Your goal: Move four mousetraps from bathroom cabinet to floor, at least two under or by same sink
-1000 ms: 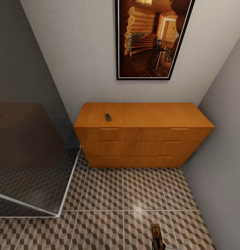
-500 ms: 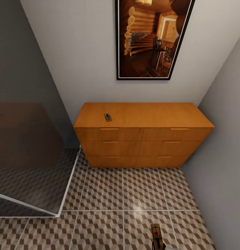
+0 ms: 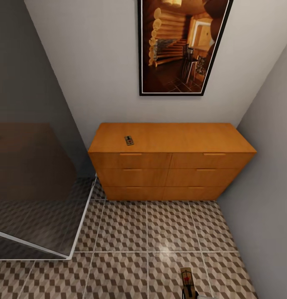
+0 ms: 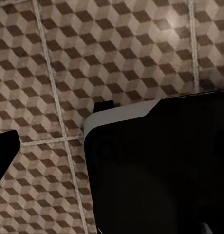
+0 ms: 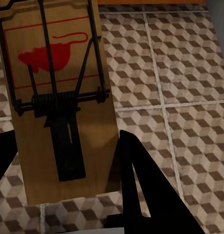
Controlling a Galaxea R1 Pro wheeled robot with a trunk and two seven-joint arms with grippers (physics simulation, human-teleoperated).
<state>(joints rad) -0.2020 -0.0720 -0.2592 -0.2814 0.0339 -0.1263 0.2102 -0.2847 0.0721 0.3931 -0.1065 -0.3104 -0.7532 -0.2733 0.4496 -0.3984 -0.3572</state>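
The orange-brown cabinet (image 3: 168,160) stands against the far wall with its drawers closed. One mousetrap (image 3: 129,140) lies on its top, toward the left end. My right gripper (image 5: 68,134) is shut on a second mousetrap (image 5: 58,92), a wooden board with a red mouse print and a dark spring bar, held high over the bathroom floor (image 5: 180,73). This held mousetrap (image 3: 186,279) also shows at the head view's bottom edge. My left gripper (image 4: 58,122) hangs open over the tiles with nothing in it. The bathroom sink is out of view.
A glass shower screen (image 3: 35,182) with a white frame closes off the left side. A grey wall (image 3: 264,166) runs along the right. A framed picture (image 3: 181,45) hangs above the cabinet. Patterned tiles (image 3: 147,232) stretch between me and the cabinet.
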